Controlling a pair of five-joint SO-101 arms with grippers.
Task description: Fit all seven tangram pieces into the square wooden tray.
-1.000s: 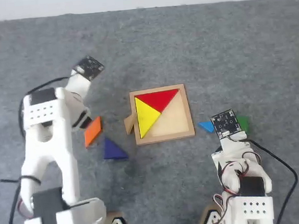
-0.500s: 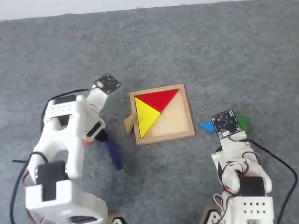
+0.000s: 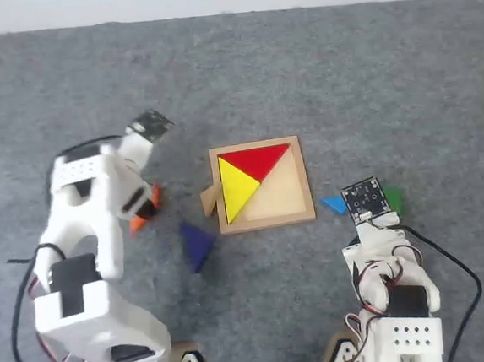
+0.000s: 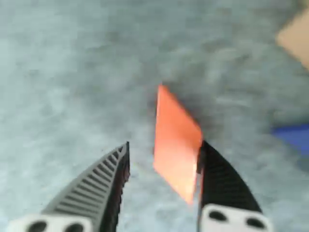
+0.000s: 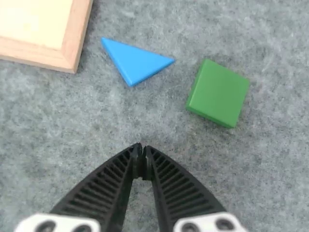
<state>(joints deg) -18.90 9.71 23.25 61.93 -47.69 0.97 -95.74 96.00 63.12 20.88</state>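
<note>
1. Tray (image 3: 267,223): red triangle (image 3: 257,158), yellow triangle (image 3: 238,190) in; lower-right half bare.
2. Left gripper (image 4: 164,145) jaws wide, orange piece (image 4: 177,137) against one finger, left of tray.
3. Right gripper (image 5: 141,147) closed, empty, near green square (image 5: 218,92).

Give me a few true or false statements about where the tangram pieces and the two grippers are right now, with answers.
1. The tray holds the red triangle and the yellow triangle. True.
2. The green square lies in the tray. False: it is on the carpet, beside the light blue triangle.
3. The right gripper is shut and empty. True.
4. The left gripper is shut. False: it is open around the orange piece.
</note>
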